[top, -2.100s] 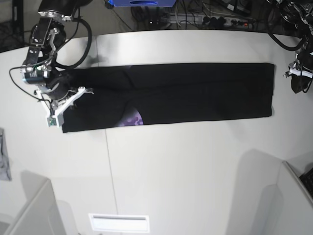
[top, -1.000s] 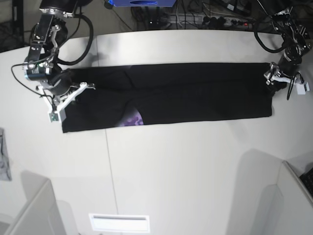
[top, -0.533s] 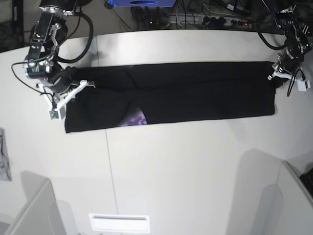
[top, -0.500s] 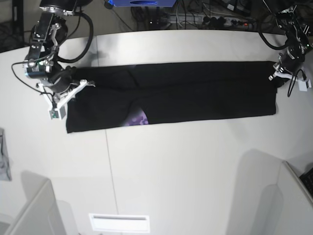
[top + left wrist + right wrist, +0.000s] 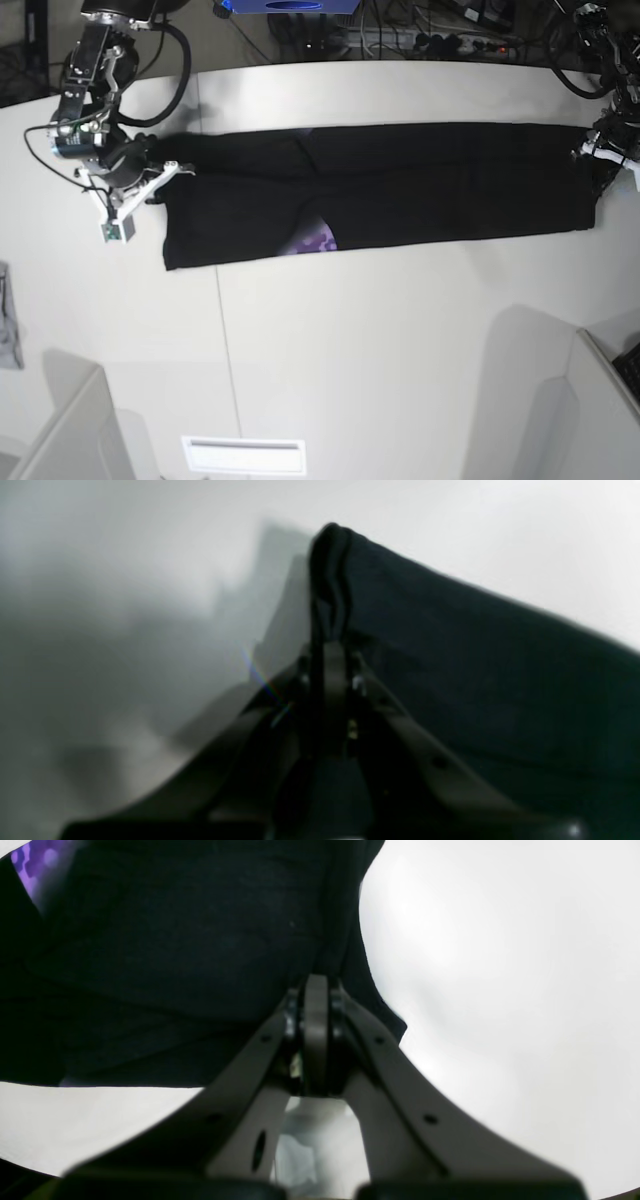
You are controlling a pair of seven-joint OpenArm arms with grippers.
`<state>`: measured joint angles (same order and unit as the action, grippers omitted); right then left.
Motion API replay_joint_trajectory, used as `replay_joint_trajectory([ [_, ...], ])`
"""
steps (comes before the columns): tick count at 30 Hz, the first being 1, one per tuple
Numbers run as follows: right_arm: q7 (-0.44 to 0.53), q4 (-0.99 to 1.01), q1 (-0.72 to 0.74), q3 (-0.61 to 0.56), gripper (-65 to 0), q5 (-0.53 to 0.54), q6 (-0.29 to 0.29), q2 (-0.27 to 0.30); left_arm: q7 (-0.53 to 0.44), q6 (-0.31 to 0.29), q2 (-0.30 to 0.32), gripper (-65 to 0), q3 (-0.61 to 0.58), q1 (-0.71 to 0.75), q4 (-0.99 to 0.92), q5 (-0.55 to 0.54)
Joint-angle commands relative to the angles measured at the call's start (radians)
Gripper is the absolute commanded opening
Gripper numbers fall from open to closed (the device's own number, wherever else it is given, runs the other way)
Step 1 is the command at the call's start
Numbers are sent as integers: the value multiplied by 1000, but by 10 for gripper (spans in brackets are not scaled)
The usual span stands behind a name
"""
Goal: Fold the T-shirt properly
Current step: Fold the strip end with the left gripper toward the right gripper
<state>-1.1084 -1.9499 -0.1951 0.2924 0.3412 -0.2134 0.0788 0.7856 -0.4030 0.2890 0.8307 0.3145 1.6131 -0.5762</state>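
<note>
Both pincers clamped on opposite ends of T-shirt (image 5: 400, 190), stretched as long black band across white bench (image 5: 350, 340).

Left pincer (image 5: 330, 645) closed on bunched black hem, folded edge sticking up just past fingertips, rest of cloth running off to its right. Right pincer (image 5: 315, 990) closed on cloth edge at other end, black fabric spread ahead and to its left, purple print (image 5: 315, 240) showing near lower edge. Small grey scrap (image 5: 8, 330) at bench edge, well apart from right pincer.
</note>
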Motion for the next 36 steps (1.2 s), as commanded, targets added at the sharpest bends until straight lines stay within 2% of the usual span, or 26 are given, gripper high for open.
replay_joint_trajectory([
  [1, 17, -21, 12, 3, -650, 9, 1, -1, -19, -9, -21, -650, 6, -2, 52, 41],
  [4, 17, -21, 13, 4, -650, 9, 1, -14, -19, -10, -86, -650, -3, -2, 149, 175],
  [8, 17, -21, 13, 1, -650, 9, 1, -27, -15, -10, -150, -650, -24, -1, 253, 230],
  [14, 17, -21, 16, 3, -650, 9, 1, -27, -18, -7, -158, -650, -181, 62, 336, 232],
  [24, 17, -21, 15, 4, -650, 9, 1, -27, -18, -6, -198, -650, -382, 90, 339, 232],
  [34, 17, -19, 19, 3, -650, 9, 1, -27, -18, -4, -258, -650, -485, 81, 339, 232],
  [36, 17, -19, 19, 3, -650, 9, 1, -27, -18, 20, -259, -650, -518, 71, 339, 232],
])
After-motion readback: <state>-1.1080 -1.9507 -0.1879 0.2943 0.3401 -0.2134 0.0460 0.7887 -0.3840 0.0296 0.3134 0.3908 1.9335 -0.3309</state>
